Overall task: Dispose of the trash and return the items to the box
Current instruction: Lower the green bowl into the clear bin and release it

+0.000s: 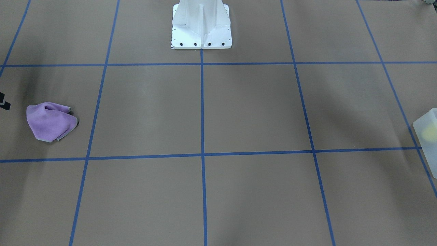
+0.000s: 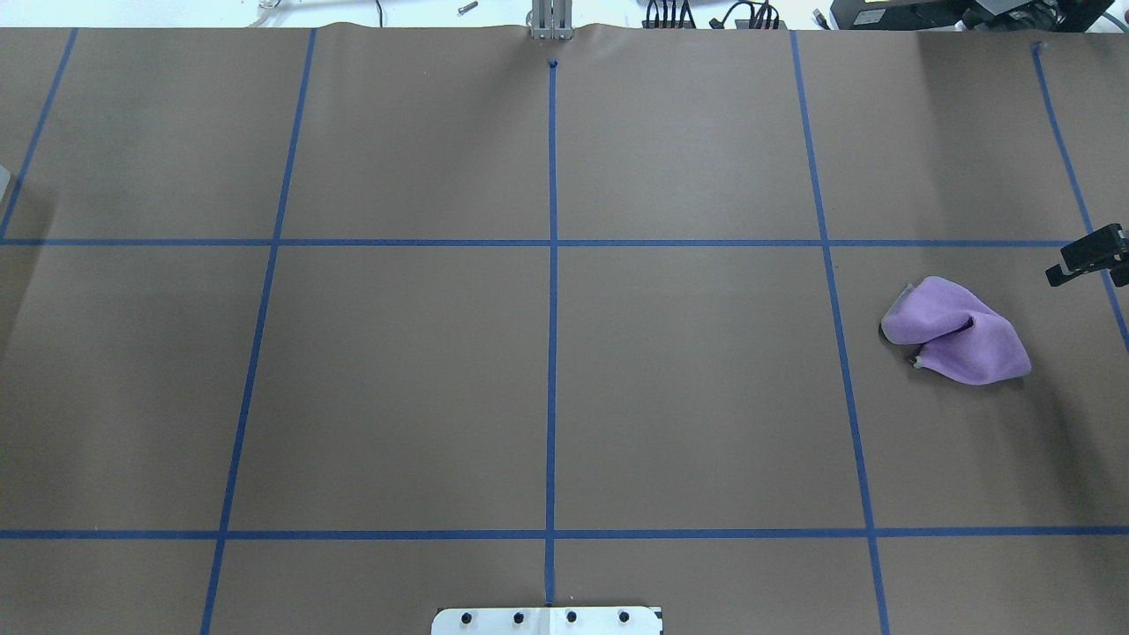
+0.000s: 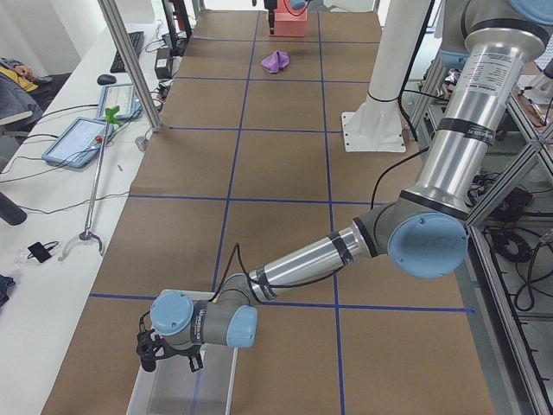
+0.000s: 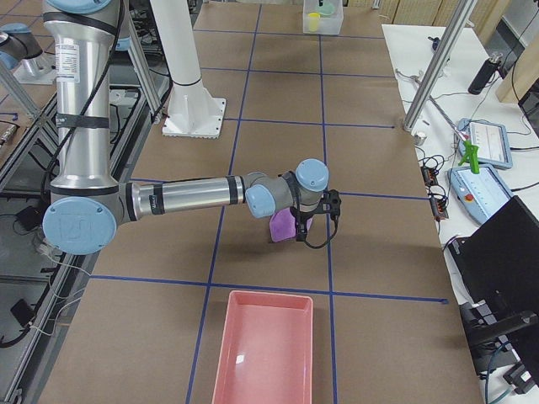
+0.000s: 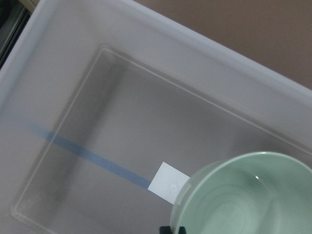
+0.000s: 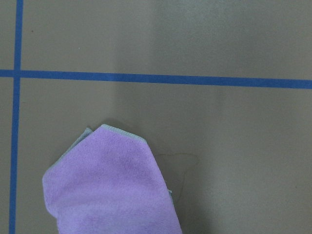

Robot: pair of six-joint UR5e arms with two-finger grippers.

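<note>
Small yellow plastic cup point(image 4: 313, 18) sits in the large translucent frosted-white plastic box point(image 5: 73, 29). Round pale mint-green bowl point(image 5: 248, 195) is within the box walls, possibly not yet set down. Left gripper point(image 3: 168, 353) is above it; jaws nearly shut; whether they are starting to open cannot be told. Right gripper point(image 4: 305, 227) hovers by the crumpled purple cloth point(image 2: 957, 331), jaws fully open. The cloth, likely trash, is not yet disposed of.

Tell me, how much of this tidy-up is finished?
Done: the yellow cup sits in the box. In hand: the mint-green bowl is over or inside the box beneath the left gripper; whether it is released is unclear. Left: the purple cloth lies on the table by the right gripper, not in the pink tray.
</note>
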